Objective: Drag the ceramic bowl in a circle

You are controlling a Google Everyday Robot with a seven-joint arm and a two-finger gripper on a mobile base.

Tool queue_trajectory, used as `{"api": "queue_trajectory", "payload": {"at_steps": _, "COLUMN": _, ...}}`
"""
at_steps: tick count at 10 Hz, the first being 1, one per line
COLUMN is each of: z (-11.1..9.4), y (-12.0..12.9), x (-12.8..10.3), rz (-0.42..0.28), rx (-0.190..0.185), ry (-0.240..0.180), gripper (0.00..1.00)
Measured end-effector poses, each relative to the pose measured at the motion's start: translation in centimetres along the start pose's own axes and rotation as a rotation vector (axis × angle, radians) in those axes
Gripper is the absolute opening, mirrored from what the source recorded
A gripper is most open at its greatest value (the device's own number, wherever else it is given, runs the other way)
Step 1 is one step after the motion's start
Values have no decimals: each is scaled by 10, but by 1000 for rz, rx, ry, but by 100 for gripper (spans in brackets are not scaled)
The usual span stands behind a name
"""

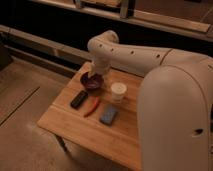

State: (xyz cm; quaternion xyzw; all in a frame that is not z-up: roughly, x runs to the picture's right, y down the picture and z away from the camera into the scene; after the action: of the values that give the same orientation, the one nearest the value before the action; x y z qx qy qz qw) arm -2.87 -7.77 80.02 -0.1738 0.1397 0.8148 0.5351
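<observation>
— Since there's just the one camera view, quick pass: where's the ceramic bowl (pixel 91 84)?
— On the wooden table (pixel 75 131), just left of the white cup (pixel 118 92) and slightly behind it, apart from it.
— And the gripper (pixel 98 75)?
— Right above the bowl's far rim, also left of the cup. Claw state: cannot tell, the wrist hides it. Can't tell whether it has hold of anything.
— Handling?
— Judging by looks: glazed ceramic, stiff, hefty for its size, slick, chips if banged. Should slide on wood. Best hold is the rim wall, pinched inside and outside; pressing down inside would also work.
— Clutter?
— One black block (pixel 78 99), a red strip (pixel 91 106), a blue-grey pad (pixel 108 115), all front-left of the cup. Block sits near the bowl, cup too, so the circle looks tight.
</observation>
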Motion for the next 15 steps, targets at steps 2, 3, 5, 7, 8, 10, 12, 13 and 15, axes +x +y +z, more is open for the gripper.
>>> {"api": "queue_trajectory", "payload": {"at_steps": 2, "z": 1, "y": 9, "x": -24, "rz": 49, "rx": -39, "ry": -33, "gripper": 65}}
{"api": "queue_trajectory", "payload": {"at_steps": 3, "z": 8, "y": 18, "x": -31, "rz": 62, "rx": -53, "ry": -36, "gripper": 65}}
{"api": "queue_trajectory", "payload": {"at_steps": 5, "z": 18, "y": 28, "x": -32, "rz": 68, "rx": -63, "ry": -24, "gripper": 65}}
{"api": "queue_trajectory", "payload": {"at_steps": 7, "z": 34, "y": 24, "x": -29, "rz": 81, "rx": -37, "ry": 3, "gripper": 65}}
{"api": "queue_trajectory", "payload": {"at_steps": 8, "z": 40, "y": 19, "x": -27, "rz": 89, "rx": -13, "ry": 15, "gripper": 65}}
{"api": "queue_trajectory", "payload": {"at_steps": 10, "z": 50, "y": 3, "x": -23, "rz": 125, "rx": 52, "ry": 40, "gripper": 65}}
{"api": "queue_trajectory", "payload": {"at_steps": 12, "z": 60, "y": -6, "x": -17, "rz": 158, "rx": 104, "ry": 67, "gripper": 65}}
{"api": "queue_trajectory", "payload": {"at_steps": 13, "z": 66, "y": -5, "x": -12, "rz": 171, "rx": 127, "ry": 85, "gripper": 65}}
{"api": "queue_trajectory", "payload": {"at_steps": 15, "z": 75, "y": 1, "x": -10, "rz": 192, "rx": 100, "ry": 118, "gripper": 65}}
